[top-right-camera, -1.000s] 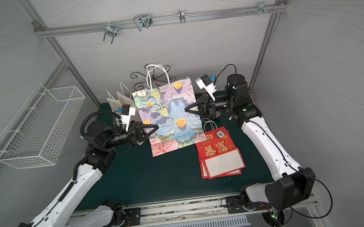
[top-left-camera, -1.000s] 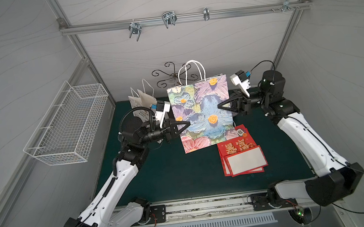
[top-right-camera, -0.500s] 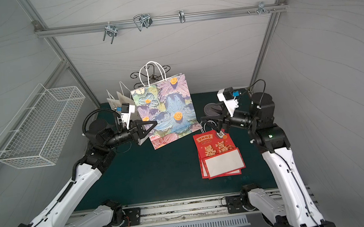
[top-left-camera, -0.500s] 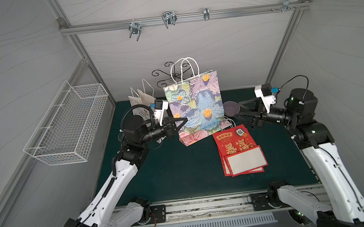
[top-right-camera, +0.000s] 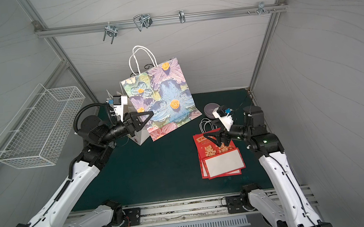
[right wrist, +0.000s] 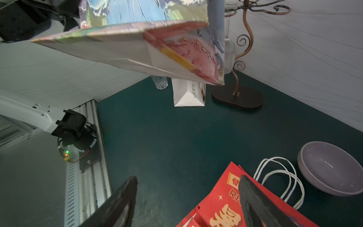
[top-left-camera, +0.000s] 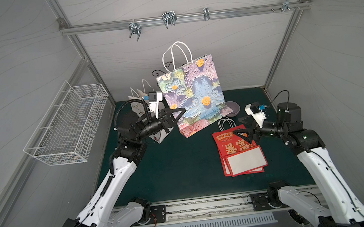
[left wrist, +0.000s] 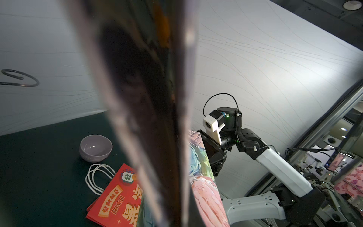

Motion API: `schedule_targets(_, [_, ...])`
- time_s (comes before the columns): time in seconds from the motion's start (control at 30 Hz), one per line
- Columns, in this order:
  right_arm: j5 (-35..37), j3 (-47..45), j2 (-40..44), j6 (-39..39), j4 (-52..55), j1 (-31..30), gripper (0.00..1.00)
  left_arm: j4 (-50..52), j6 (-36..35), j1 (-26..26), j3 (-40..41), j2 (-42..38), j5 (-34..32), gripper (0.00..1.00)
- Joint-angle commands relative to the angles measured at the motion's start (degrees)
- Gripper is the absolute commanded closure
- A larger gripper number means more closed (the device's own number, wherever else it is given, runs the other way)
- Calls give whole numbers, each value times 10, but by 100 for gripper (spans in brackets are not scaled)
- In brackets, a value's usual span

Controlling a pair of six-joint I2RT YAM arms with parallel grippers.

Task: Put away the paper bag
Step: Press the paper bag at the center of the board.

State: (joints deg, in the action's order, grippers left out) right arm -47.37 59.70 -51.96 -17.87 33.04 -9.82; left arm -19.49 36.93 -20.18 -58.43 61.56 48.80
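The paper bag is printed with blue and purple flowers and has white rope handles. It hangs tilted in the air above the green mat. My left gripper is shut on its left edge. In the left wrist view the bag fills the middle, blurred, and hides the jaws. My right gripper stands open and empty, high over the red bags and clear of the floral bag.
Red paper bags lie flat at the right, beside a grey bowl. A small white bag and a curly metal stand are at the back. A wire basket hangs on the left wall, and hooks hang on the top rail.
My right gripper let go of the floral bag, opened, and drew back down to the right over the red bags. The left gripper raised the bag, which now tilts.
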Motion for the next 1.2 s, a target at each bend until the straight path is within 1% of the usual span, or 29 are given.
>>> schedule_targets(0.0, [-86,30,-27,-13,-50,0,17,-95,65,0,-26,11,55,100])
schedule_targets(0.17, [-177,79,-74,11,-97,-3,15,-96,82,-4,-33,16,86,100])
schedule_targets(0.27, [-200,107,-94,-7,-78,-19,15,-80,71,-13,-37,18,96,100])
schedule_targets(0.33, [-216,116,-108,-5,-86,-31,15,-72,63,-25,-36,20,103,100])
schedule_targets(0.43, [-248,131,-134,24,-122,-49,15,-70,58,-44,-38,24,108,100])
schedule_targets(0.53, [-283,144,-153,53,-144,-59,18,-68,53,-53,-38,25,111,100])
schedule_targets(0.6, [-300,149,-158,61,-149,-61,22,-62,48,-53,-35,23,111,100])
schedule_targets(0.67, [-310,151,-161,67,-152,-62,28,-53,38,-53,-34,20,111,100])
schedule_targets(0.77, [-322,150,-163,80,-161,-63,41,-28,27,-54,-34,16,111,100])
schedule_targets(0.87, [-324,147,-164,117,-189,-67,52,-8,11,-56,-37,15,110,100])
schedule_targets(0.97, [-322,147,-166,138,-206,-74,56,-4,7,-56,-34,15,107,100])
schedule_targets(1.1, [-324,150,-171,148,-213,-79,66,-3,7,-56,-35,14,107,100])
schedule_targets(1.13, [-324,149,-171,148,-214,-79,69,4,3,-56,-35,13,105,99])
schedule_targets(1.17, [-326,150,-171,149,-215,-79,73,11,-6,-56,-35,11,100,95])
